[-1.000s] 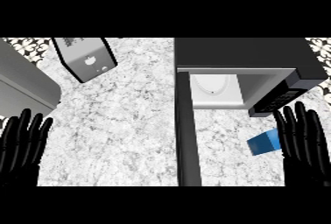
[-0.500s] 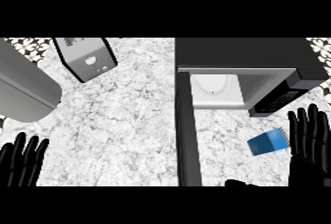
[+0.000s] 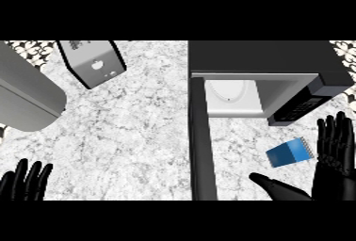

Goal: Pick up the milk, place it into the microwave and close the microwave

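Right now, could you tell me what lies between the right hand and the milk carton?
Nothing: in the head view only bare marble counter separates the right hand from the blue milk carton.

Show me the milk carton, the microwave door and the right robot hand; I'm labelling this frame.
milk carton point(image 3: 288, 152), head view, middle of its blue face.
microwave door point(image 3: 199, 141), head view, top edge of the open door.
right robot hand point(image 3: 332, 162), head view, palm.

Counter is white-grey speckled marble. On it: a black microwave at the top right with its door swung open toward the near edge, a blue milk carton lying just in front of it, and a silver toaster at the top left.
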Tool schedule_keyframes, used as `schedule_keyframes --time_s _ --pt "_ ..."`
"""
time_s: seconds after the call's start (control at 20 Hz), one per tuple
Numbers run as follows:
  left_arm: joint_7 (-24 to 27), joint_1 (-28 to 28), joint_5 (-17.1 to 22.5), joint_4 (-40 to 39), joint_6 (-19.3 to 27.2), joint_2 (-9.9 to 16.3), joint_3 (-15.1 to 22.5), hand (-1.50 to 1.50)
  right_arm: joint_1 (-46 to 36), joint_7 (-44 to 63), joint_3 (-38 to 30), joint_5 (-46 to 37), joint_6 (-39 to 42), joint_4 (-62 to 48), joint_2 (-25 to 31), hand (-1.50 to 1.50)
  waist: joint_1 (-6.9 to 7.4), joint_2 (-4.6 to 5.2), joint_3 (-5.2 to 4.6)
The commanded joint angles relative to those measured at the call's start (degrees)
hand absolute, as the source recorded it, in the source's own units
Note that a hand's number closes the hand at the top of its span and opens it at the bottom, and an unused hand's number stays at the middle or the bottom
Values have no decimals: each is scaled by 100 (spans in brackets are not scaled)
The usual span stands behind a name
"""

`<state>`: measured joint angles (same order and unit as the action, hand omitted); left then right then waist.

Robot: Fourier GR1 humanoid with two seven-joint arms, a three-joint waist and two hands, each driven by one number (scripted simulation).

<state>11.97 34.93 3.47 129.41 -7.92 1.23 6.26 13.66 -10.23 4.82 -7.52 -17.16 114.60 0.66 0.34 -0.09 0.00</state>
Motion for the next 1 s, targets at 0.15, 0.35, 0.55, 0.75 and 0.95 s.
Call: schedule_keyframes --time_s 0.15,0.35,0.55,0.75,0.95 --pt "126 -23 -397 -113 195 -116 292 -150 155 -807 -523 320 110 -913 44 -150 -27 5 3" --pt "397 622 106 149 -252 79 -96 -150 -74 -1056 -825 323 38 -1362 105 -150 -1 0 1" --pt "918 538 -49 -356 -339 -23 -81 -150 -37 -1356 -1090 461 164 -1705 221 -150 -7 0 0" --pt "312 384 2 104 -177 13 -24 -150 -191 -1691 -1492 680 450 -2454 487 -150 -11 6 2" --pt "863 476 306 -260 -436 191 -464 -150 54 -1738 -1294 622 553 -2324 348 -150 -11 -1 -2"
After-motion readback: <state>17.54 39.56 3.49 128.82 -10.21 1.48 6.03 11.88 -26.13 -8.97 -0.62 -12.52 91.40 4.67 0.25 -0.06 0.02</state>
